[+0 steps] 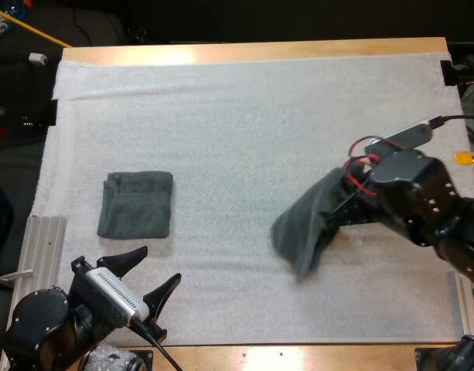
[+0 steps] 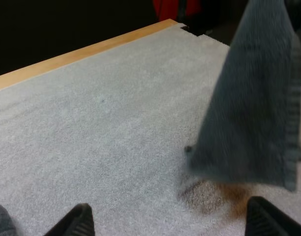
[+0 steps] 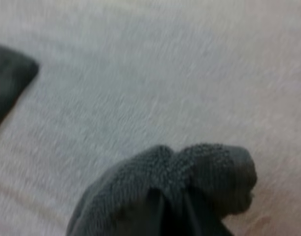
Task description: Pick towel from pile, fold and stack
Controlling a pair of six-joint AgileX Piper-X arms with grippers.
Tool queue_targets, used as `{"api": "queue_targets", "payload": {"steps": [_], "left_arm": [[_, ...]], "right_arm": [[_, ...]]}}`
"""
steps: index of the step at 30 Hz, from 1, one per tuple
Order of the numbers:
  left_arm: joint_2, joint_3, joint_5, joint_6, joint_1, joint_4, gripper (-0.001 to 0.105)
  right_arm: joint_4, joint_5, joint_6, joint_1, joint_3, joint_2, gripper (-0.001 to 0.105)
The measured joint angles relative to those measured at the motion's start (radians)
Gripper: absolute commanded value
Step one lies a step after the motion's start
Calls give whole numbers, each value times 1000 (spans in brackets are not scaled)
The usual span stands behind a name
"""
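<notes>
White mat (image 1: 260, 116) over wooden table (image 1: 260, 50). Folded towel (image 1: 136, 204) flat at nine o'clock. Right gripper (image 1: 343, 199) at three o'clock, clamped on dangling towel (image 1: 306, 228). Left gripper (image 1: 159, 265) at seven o'clock, spread apart.

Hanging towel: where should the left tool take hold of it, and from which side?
Take the hanging towel by its loose lower corner, coming in low over the mat from the side of the folded towel. The right tool pinches its bunched top, so the cloth drapes down toward the open left tool, its bottom edge probably free.
</notes>
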Motion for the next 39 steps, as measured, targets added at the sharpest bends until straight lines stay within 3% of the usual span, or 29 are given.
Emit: {"api": "queue_targets", "payload": {"steps": [6,19,22,27,29,33,39], "left_arm": [[0,0,0,0,0,0,61],[0,0,0,0,0,0,61],[0,0,0,0,0,0,61],[0,0,0,0,0,0,61],[0,0,0,0,0,0,61],[0,0,0,0,0,0,61],[0,0,0,0,0,0,61]], "right_arm": [[-50,-3,18,3,0,123,0],[-469,-12,27,0,0,365,0],[-495,12,29,-1,0,368,17],[-501,13,29,-16,0,368,69],[-501,23,29,-24,0,368,72],[-484,56,29,-28,0,368,68],[-345,57,29,-28,0,357,64]]}}
